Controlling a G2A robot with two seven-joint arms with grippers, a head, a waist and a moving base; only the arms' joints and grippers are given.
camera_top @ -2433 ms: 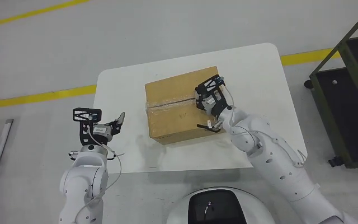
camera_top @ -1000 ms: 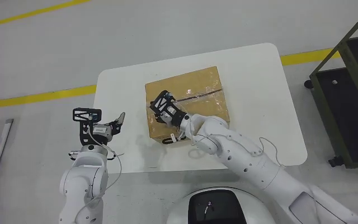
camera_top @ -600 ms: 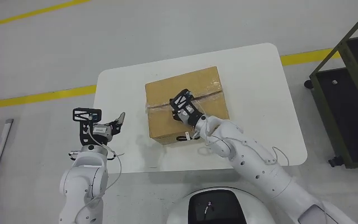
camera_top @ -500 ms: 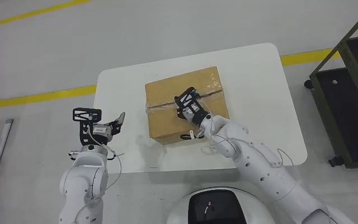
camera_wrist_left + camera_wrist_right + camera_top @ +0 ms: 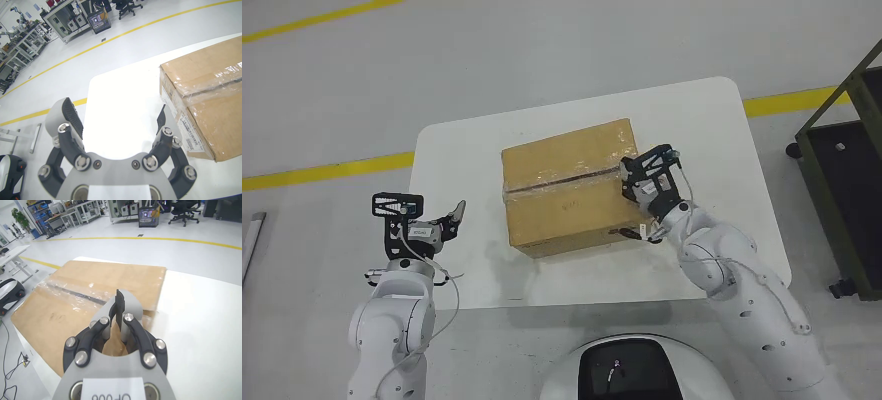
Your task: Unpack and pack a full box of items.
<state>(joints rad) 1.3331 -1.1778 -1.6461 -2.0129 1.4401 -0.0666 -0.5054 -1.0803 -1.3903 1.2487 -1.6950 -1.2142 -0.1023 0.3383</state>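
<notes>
A brown cardboard box lies closed in the middle of the white table. Clear tape covers its top seam, where a dark line runs along the middle. My right gripper is shut with nothing in it, its tips just over the seam's right end, near the box's right edge. My left gripper hangs open and empty off the table's left edge, level with the box's left side and well apart from it.
A dark green cart stands on the floor right of the table. Bare table lies to the right of the box and a strip to its left. Yellow lines cross the floor.
My shut right gripper slid along the taped seam from the right end to the left end, then back to the right end. The left arm has stayed still.
</notes>
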